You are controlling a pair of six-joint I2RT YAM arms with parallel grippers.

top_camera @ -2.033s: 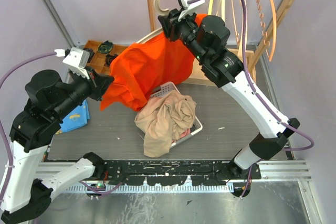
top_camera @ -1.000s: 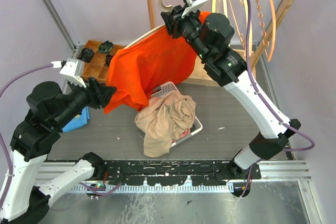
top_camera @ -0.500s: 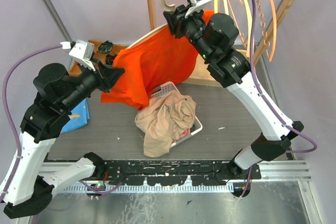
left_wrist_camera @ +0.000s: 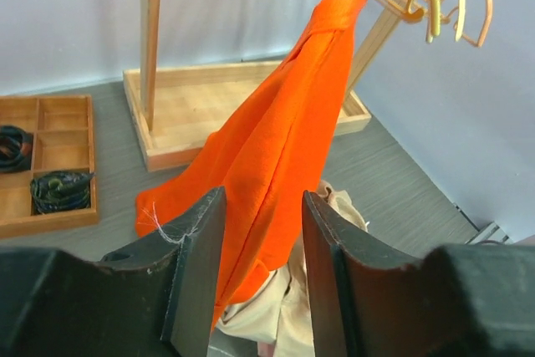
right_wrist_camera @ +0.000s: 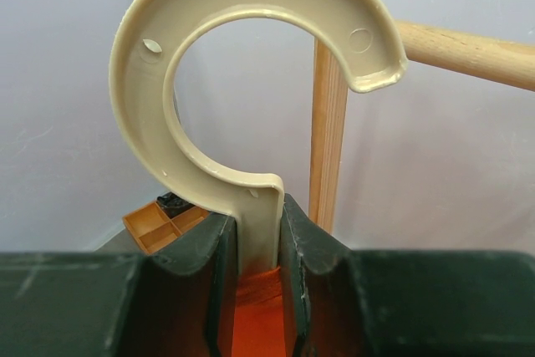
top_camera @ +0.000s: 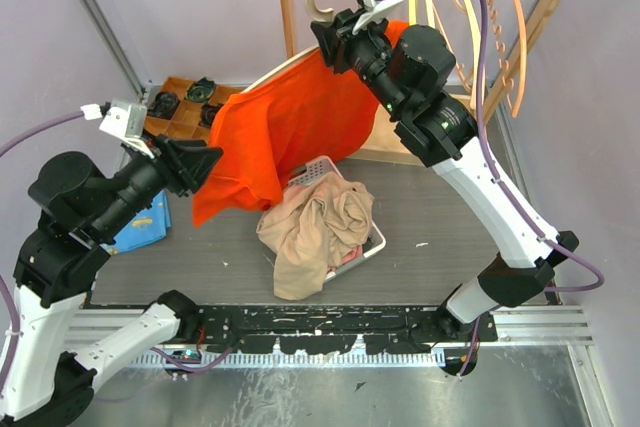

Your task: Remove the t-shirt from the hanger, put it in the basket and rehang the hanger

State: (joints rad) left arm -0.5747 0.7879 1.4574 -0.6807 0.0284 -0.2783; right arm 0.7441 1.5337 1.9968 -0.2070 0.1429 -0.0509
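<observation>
The right gripper (top_camera: 335,32) is high up by the wooden clothes rack (top_camera: 285,2), its jaws clenched on the straight neck of a cream plastic hanger (right_wrist_camera: 142,98), just below the open hook. The hook is free in the air, close to the rack's horizontal rail but not hung on it.

The orange t-shirt (top_camera: 290,122) is on this hanger. Its collar sits right under the right jaws, and the fabric slants down and to the left in a long fold. Its lowest corner hangs just above the surface (top_camera: 450,207), beside a white laundry basket (top_camera: 377,240) heaped with beige clothes (top_camera: 315,227).

The left gripper (top_camera: 205,159) is high up on the left, pointing at the shirt's lower left edge. In the left wrist view its jaws stand apart, released, with the orange cloth showing in the gap beyond them and nothing pinched. A loose thread clings to one finger (left_wrist_camera: 196,240).

Several more hangers (top_camera: 510,37) hang from the rail on the right. A wooden compartment tray (left_wrist_camera: 42,102) with dark coiled items (left_wrist_camera: 54,190) lies at the far left, and a blue object (top_camera: 145,222) lies nearer, partly under the left arm.
</observation>
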